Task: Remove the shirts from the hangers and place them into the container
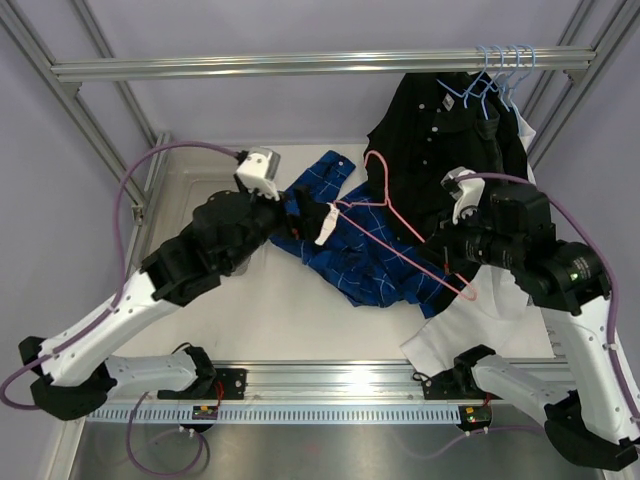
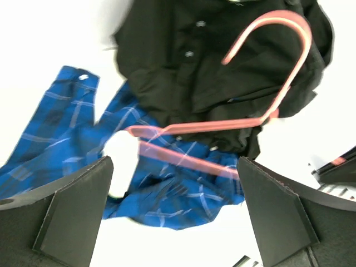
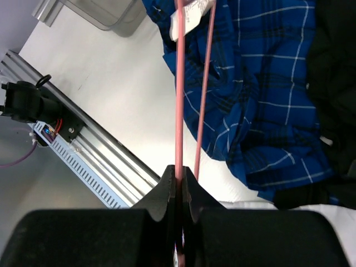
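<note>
At the right side, right jaws: clamped on the pink hanger. Mid-tabletop, left jaws: spread wide at the blue shirt, which lies crumpled. You pinch no cloth, hanger held steady. Far rail: black shirt hanging.

We see the royal blue plaid button-up shirt lying on the white table between the arms, with the pink-red wire hanger across it. Behind it to the right, the black button-up shirt hangs from the metal rail beside the light blue wire hangers.
</note>
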Tool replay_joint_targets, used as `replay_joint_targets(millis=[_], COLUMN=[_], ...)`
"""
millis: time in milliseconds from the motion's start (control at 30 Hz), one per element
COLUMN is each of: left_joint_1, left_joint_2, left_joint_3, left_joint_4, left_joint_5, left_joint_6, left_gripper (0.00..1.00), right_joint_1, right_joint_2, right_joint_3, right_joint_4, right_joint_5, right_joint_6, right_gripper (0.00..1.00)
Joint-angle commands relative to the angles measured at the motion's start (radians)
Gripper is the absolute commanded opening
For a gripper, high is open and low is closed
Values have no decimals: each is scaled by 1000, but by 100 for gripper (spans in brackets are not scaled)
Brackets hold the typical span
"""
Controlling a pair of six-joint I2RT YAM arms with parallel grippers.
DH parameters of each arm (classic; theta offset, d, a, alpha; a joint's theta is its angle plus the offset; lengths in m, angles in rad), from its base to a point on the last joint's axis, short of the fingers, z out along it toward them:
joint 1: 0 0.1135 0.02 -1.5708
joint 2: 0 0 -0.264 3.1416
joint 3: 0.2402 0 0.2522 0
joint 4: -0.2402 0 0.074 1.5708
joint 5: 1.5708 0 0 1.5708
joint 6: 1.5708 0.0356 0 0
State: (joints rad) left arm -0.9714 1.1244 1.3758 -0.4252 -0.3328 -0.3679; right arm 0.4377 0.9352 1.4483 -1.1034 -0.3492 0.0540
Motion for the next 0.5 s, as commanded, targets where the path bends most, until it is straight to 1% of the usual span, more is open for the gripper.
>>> replay_joint_targets(millis=[0, 100, 133, 233, 333, 400, 467], left_joint_1=[7, 10, 14, 16, 14, 14, 16], left_joint_2=[-122, -198, -228, -264, -288, -293, -291], left_joint_3=[-56, -141, -179, -228, -274, -294, -300], left_joint_4=[-46, -89, -96, -109, -101, -90, -84], left_joint_5=[-92, -161, -169, -172, -160, -155, -146], left_joint_6=[-16, -34, -48, -74, -89, -94, -92], left_gripper=[99, 99, 99, 99, 99, 99, 99], right_joint_1=[1, 1, 1, 1, 1, 1, 1], right_joint_2=[37, 54, 53, 54, 44, 28, 18], right_joint_3=[171, 271, 302, 349, 399, 396, 373], right_joint_4=[-146, -202, -200, -197, -136, -78, -46], right_joint_5=[53, 56, 58, 41, -22, -71, -57], right_joint_6=[-71, -75, -66, -60, -8, 7, 20], right_gripper=[0, 0, 0, 0, 0, 0, 0])
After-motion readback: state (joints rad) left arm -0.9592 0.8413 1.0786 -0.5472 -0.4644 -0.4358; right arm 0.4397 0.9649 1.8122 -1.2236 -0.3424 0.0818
